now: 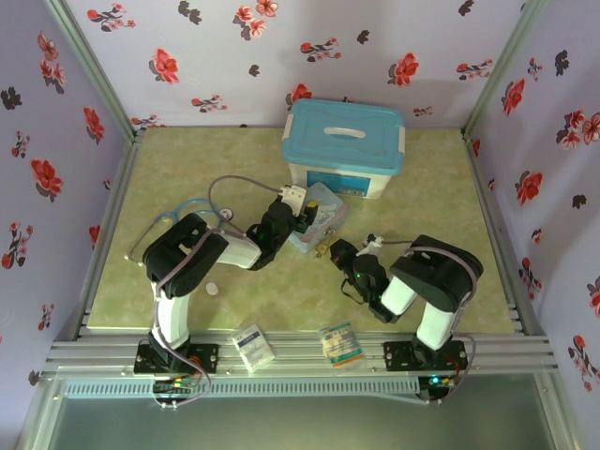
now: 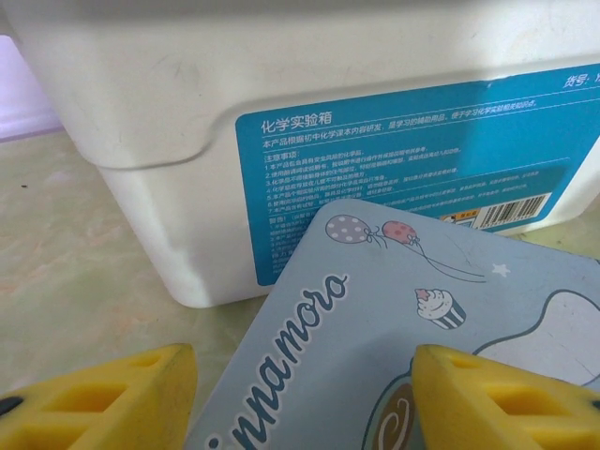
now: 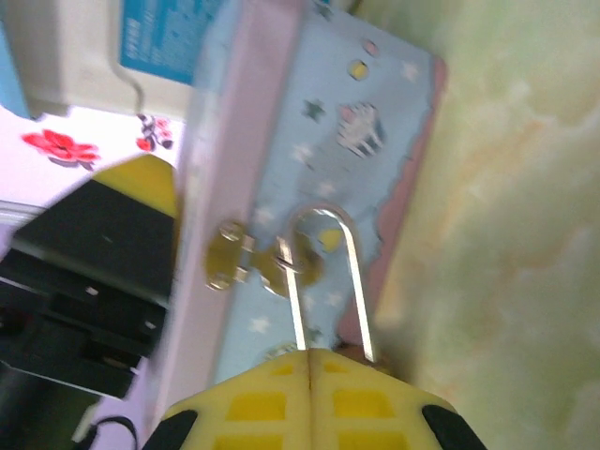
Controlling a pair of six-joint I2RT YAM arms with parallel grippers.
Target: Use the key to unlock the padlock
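Green marbled counter (image 1: 187,169), walled on 3 sides by lilac floral paper (image 1: 234,56).
The padlock (image 3: 322,209) hangs on the centre tin (image 2: 375,309) by its hasp (image 3: 230,258); box (image 1: 342,141) at 12 o'clock. Right hand (image 3: 311,354) closed at the padlock's body; left hand (image 2: 302,356) wide over the tin.

Black shells cover the upper links of the left arm (image 1: 192,248) and the right arm (image 1: 436,267), with white tubes below rising from bolted bases (image 1: 173,356). Grey cables (image 1: 230,183) loop along both. The left claw (image 2: 305,403) and right claw (image 3: 309,398) carry yellow fingers (image 2: 103,403) moulded with square recesses.
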